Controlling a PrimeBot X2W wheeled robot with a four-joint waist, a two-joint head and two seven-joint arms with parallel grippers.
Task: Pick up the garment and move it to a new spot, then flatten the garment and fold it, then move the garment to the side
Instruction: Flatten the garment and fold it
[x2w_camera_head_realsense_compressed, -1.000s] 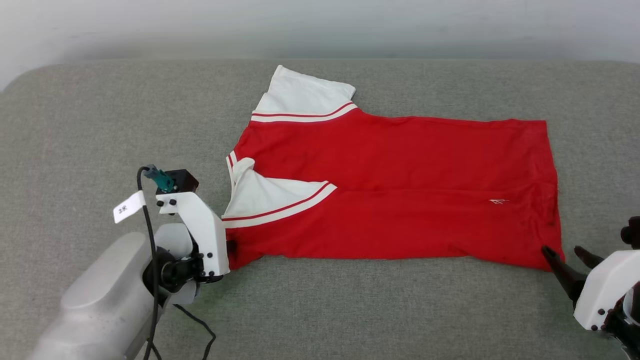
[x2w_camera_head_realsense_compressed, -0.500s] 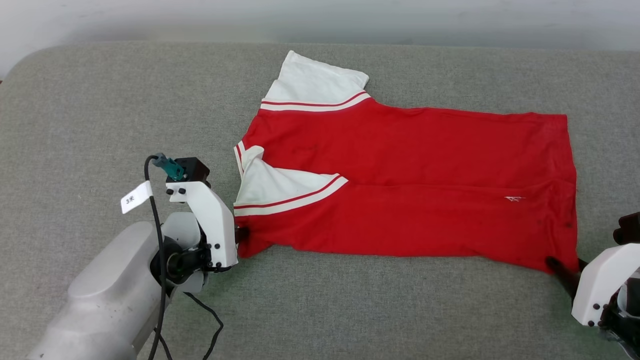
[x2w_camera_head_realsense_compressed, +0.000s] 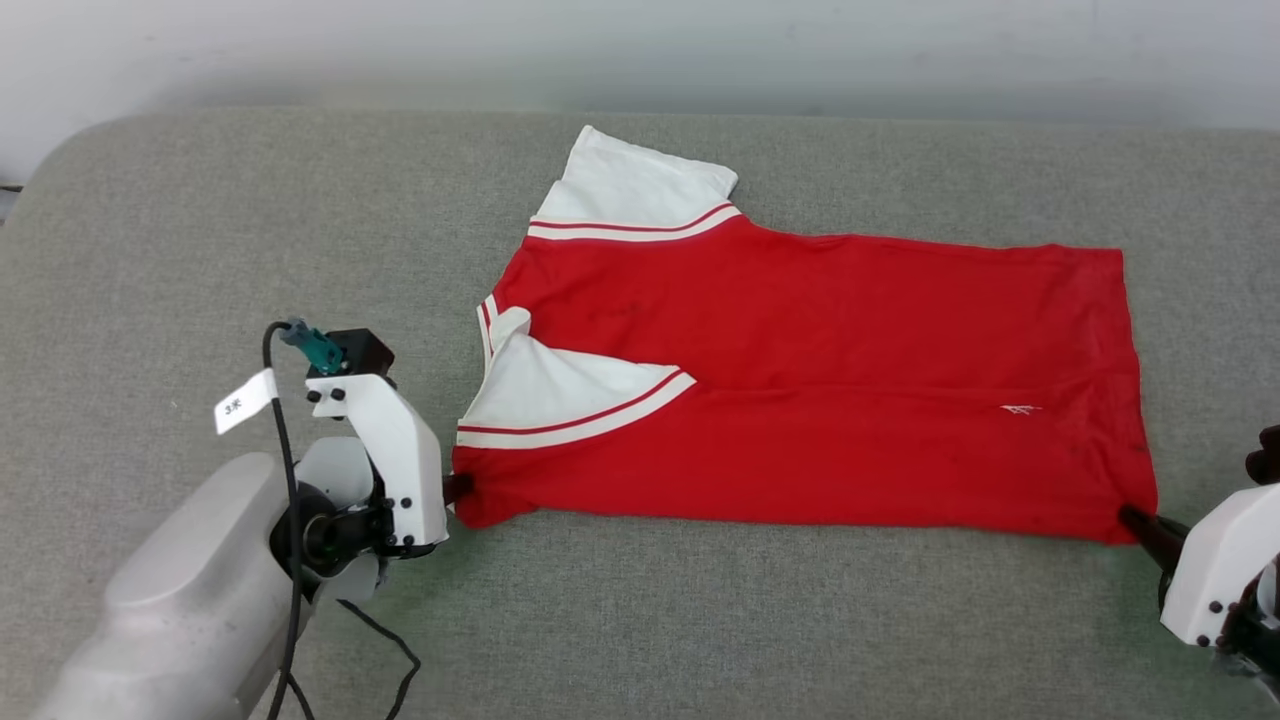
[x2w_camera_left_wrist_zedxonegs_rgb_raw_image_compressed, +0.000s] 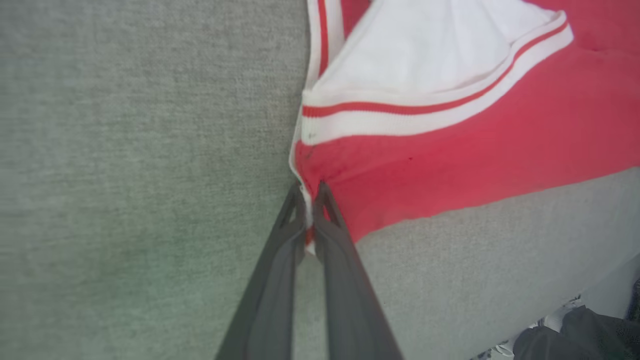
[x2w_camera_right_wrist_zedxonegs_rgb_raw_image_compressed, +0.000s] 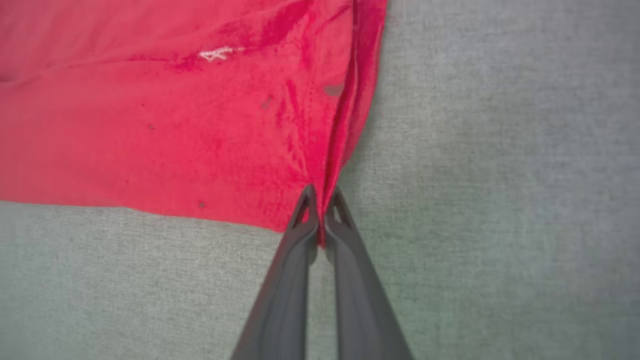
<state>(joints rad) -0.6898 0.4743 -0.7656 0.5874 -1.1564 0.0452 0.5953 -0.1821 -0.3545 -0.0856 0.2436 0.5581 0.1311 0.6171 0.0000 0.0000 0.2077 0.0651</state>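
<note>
Head view: flat red garment (x2w_camera_head_realsense_compressed: 850, 340)

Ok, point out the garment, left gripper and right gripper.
garment (x2w_camera_head_realsense_compressed: 820, 330), head view, middle of red body.
left gripper (x2w_camera_left_wrist_zedxonegs_rgb_raw_image_compressed: 311, 193), left wrist view, between fingertips pinching the sleeve-side corner.
right gripper (x2w_camera_right_wrist_zedxonegs_rgb_raw_image_compressed: 322, 197), right wrist view, between fingertips pinching the hem corner.

Change: right gripper (x2w_camera_right_wrist_zedxonegs_rgb_raw_image_compressed: 322, 191), a second ago spread open around the near right corner of the shirt (x2w_camera_head_realsense_compressed: 850, 350), is now clamped shut on that hem corner, cloth pinched between both fingers. Head camera framing shifted a little.
</note>
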